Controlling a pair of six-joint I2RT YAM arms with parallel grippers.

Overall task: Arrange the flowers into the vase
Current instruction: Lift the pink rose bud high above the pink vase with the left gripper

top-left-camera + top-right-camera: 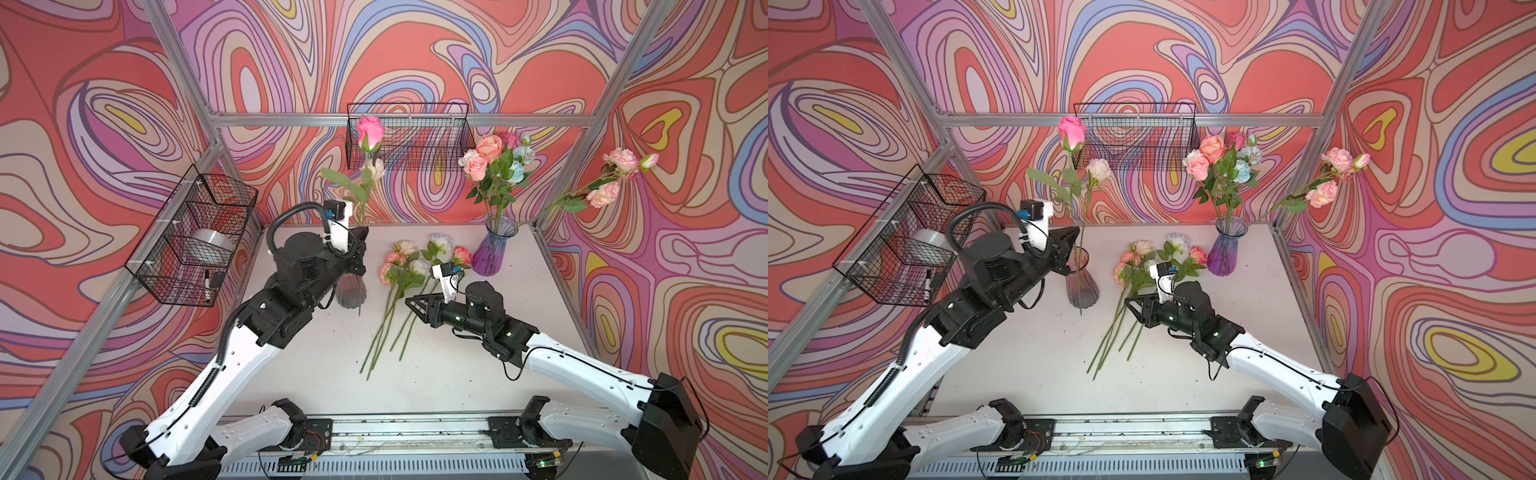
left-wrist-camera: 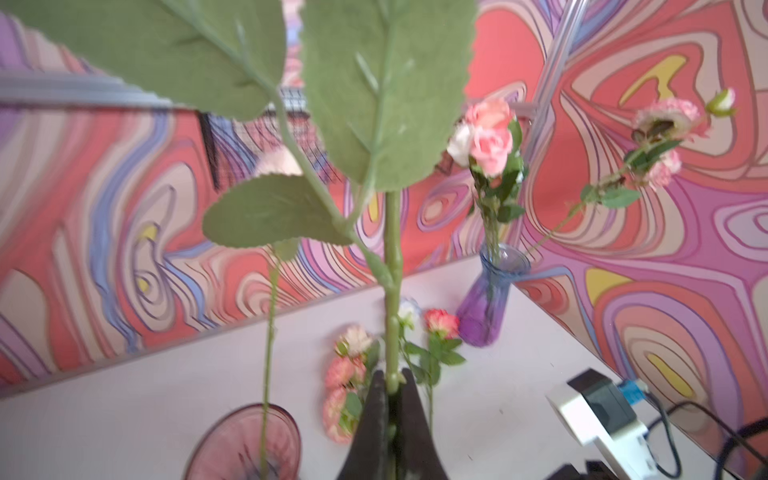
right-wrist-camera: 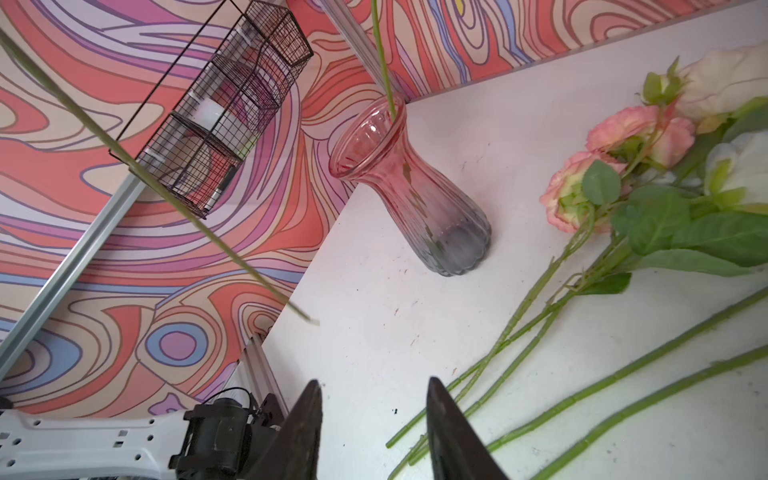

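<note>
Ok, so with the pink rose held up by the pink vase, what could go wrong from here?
The left end effector grips the pink rose with its stem tip hanging outside the pink vase; lowering now could miss the mouth or knock the vase and its cream rose. The right end effector is open beside the loose flowers and might catch several stems at once.

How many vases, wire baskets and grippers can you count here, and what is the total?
Vases: 2, pink vase, purple vase
Wire baskets: 2, side basket, back basket
Grippers: 2, left gripper holding the pink rose, right gripper open
Total: 6
</note>
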